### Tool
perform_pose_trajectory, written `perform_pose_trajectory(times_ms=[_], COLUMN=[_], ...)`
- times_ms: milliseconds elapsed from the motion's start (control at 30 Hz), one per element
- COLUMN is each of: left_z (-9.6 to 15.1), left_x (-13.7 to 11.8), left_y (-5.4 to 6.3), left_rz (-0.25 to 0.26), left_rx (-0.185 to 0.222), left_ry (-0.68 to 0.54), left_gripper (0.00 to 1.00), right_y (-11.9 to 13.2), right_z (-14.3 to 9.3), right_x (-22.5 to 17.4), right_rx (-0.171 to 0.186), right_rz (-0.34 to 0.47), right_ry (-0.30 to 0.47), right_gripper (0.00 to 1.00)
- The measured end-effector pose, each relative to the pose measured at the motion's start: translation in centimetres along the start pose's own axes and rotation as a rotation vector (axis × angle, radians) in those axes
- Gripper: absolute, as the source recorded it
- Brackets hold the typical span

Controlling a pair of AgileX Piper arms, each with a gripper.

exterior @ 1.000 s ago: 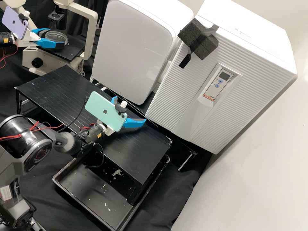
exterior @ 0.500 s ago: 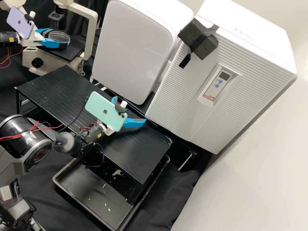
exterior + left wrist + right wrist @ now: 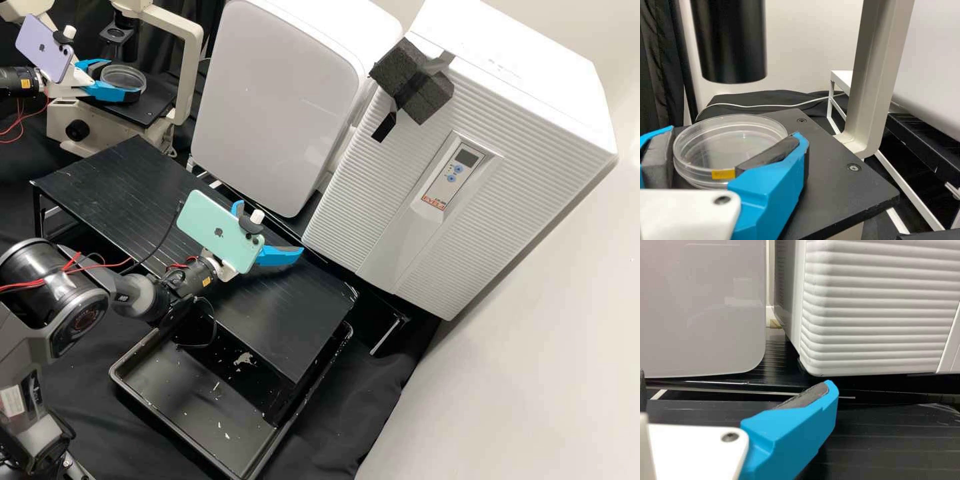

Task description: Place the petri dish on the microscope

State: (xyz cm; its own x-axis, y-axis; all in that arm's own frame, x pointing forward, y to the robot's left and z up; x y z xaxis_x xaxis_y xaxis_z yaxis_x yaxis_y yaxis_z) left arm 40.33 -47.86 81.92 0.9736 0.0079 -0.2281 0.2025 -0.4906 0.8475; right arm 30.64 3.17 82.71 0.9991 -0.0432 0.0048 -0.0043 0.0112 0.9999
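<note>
Black microscope stage [image 3: 855, 195]: lying beneath petri dish [image 3: 725, 145]. Left gripper [image 3: 125, 79]: clamping dish. Right gripper [image 3: 270, 227]: hanging above tabletop [image 3: 127, 190], fingers standing apart.

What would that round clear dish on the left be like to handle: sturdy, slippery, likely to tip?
The petri dish is probably stiff but light and crackable, judging by its thin, clear walls. It might slip, since its side looks smooth against the dark pad. Being wide and shallow, it seems unlikely to tip if set down flat.
</note>
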Motion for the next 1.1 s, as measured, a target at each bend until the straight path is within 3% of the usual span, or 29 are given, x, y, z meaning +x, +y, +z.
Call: perform_pose_trajectory(times_ms=[467,567,700,967,1100], left_z=[0.1,0.1,0.2,2.0,3.3], left_x=[-1.1,-2.4,-4.6,-9.6,-12.1], left_y=[-0.7,-0.9,-1.1,-3.0,-4.0], left_rz=[0.01,0.01,0.025,0.059,0.133], left_rx=[-0.002,0.025,0.03,0.056,0.061], left_ry=[-0.015,0.004,0.031,0.044,0.024], left_gripper=[1.0,1.0,1.0,1.0,1.0], right_y=[0.0,0.0,0.0,0.0,0.0], right_z=[0.0,0.0,0.0,0.0,0.0], right_x=[0.0,0.0,0.0,0.0,0.0], right_rx=[0.0,0.0,0.0,0.0,0.0], right_rz=[0.0,0.0,0.0,0.0,0.0], right_ry=[0.0,0.0,0.0,0.0,0.0], right_gripper=[1.0,1.0,1.0,1.0,1.0])
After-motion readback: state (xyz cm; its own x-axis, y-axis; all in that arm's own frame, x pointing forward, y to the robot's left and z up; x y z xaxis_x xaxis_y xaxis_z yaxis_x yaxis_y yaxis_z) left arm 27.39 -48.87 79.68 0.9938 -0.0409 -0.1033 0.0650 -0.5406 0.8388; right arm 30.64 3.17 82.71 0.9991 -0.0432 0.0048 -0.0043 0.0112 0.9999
